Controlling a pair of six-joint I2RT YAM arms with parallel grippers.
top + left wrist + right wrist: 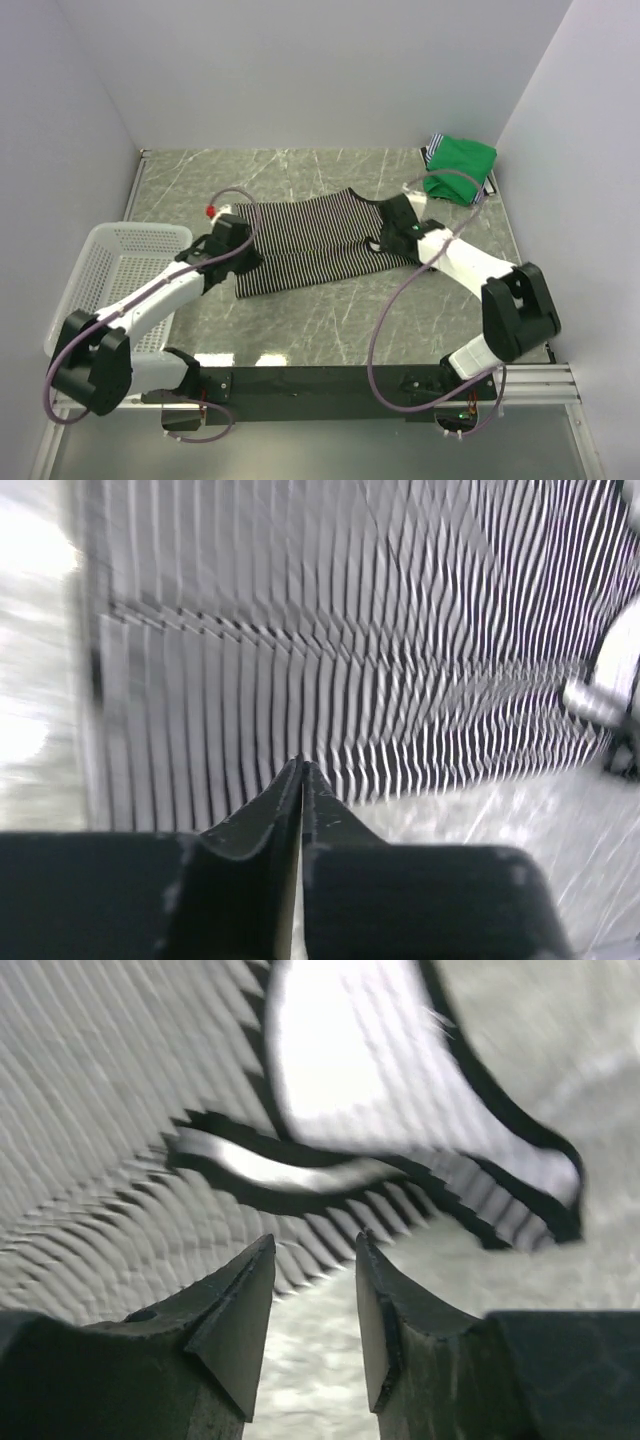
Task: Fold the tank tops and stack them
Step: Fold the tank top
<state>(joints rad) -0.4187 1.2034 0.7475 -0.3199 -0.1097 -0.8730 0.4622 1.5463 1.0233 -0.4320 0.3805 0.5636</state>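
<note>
The flat tank top is spread across the middle of the counter. The folded tank tops are stacked near its right end in the far right corner, and the basket is set at the left edge, beside the left arm. The left fingers are positioned at the flat tank top's left end and the right fingers at its right end by the straps.
</note>
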